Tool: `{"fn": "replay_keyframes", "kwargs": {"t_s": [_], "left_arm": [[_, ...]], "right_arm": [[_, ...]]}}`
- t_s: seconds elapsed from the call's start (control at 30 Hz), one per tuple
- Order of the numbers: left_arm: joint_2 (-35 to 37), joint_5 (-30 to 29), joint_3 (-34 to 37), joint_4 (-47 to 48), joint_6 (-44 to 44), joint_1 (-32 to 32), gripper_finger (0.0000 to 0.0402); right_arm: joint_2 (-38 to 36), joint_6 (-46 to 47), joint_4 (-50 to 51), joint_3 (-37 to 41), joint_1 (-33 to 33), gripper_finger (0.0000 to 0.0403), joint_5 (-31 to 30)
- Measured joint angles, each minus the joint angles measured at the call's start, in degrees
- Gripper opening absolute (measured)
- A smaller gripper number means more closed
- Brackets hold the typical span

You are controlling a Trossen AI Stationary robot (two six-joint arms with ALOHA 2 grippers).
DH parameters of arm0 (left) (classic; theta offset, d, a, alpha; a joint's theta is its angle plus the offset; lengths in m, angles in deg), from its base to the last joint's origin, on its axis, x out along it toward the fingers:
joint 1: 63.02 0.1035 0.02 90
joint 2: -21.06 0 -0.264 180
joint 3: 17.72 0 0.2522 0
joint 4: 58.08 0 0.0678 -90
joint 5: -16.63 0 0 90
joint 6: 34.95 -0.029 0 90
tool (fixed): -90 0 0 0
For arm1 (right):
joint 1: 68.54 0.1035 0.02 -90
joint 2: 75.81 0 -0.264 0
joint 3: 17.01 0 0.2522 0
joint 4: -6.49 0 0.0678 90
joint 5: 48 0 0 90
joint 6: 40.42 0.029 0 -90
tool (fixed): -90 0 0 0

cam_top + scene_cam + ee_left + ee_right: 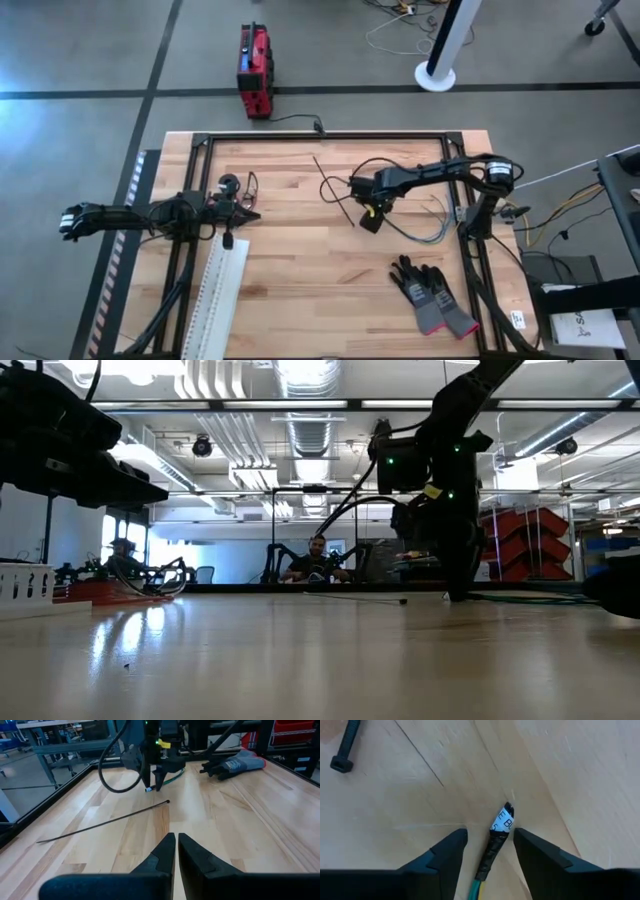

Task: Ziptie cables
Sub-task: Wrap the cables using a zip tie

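Cables (425, 228) lie loose on the table (300, 290) near its right side. We see the right gripper (490, 847) spread around one white-labelled cable end (501, 824), not touching. The left gripper (177, 851), pressed together, waits at left.

Label text (503, 822) on cable end, cut off.

Pale wooden table (300, 260) (smooth, faintly glossy), matt black plastic fingers (445, 855), rubbery-coated fabric gloves (430, 295)
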Motion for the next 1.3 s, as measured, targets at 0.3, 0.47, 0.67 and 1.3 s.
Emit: {"fn": "replay_keyframes", "kwargs": {"t_s": [0.3,0.47,0.67,1.3], "left_arm": [[-0.35,0.01,0.02,0.08,0.0,0.01,0.0004],[-0.5,0.01,0.02,-0.05,0.0,0.01,0.0004],[-0.61,-0.01,0.0,-0.06,0.02,0.0,0.0004],[-0.79,0.0,0.02,-0.06,0.0,0.01,0.0004]], "right_arm": [[0.12,-7.77,-1.88,0.0,0.19,0.0032,1.49],[0.63,-14.84,-0.96,-5.45,0.18,0.0016,-4.51],[-0.13,-25.56,2.84,-17.83,-0.35,0.0005,-25.01],[-27.6,-36.34,5.17,-24.33,-3.19,0.0003,-59.66]]}}
